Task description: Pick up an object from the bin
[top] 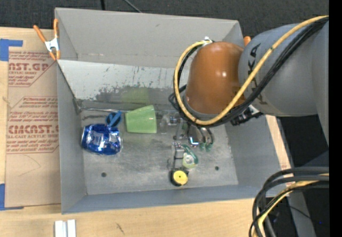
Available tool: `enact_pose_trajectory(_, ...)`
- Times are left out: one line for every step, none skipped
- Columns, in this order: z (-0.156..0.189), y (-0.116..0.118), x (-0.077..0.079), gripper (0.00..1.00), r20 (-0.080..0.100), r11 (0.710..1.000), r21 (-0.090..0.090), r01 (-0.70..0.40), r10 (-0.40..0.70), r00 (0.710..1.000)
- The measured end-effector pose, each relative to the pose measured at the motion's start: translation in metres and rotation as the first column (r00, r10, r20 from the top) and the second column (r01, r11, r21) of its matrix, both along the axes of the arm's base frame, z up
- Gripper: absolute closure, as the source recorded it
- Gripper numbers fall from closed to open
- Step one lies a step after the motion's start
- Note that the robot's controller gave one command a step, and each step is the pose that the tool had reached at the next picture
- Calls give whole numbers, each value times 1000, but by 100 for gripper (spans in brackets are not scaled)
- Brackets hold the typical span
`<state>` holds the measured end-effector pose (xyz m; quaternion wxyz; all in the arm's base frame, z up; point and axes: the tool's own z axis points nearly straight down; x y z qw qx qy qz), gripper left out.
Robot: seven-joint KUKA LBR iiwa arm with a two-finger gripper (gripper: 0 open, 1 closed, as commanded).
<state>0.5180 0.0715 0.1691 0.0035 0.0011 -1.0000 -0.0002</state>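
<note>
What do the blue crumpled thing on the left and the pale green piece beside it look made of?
Blue crumpled thing: probably thin glossy foil or plastic film, given its creases and bright glints. Pale green piece: perhaps matte plastic or foam; even surface, no highlights.

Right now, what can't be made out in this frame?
Camera view, right rear corner of the bin: hidden under the arm's orange cover.
Camera view, whether the pincer touches the small green-white thing: too small to tell.
Camera view, what the crumpled blue thing is: too small.
</note>
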Motion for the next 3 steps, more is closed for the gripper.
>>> enact_pose_trajectory(-20,79,-9,0,7,956,2,-295,295,956)
enact_pose_trajectory(-101,165,-3,0,7,793,3,-609,609,793)
enact_pose_trajectory(-99,130,52,0,12,897,-1,-441,441,897)
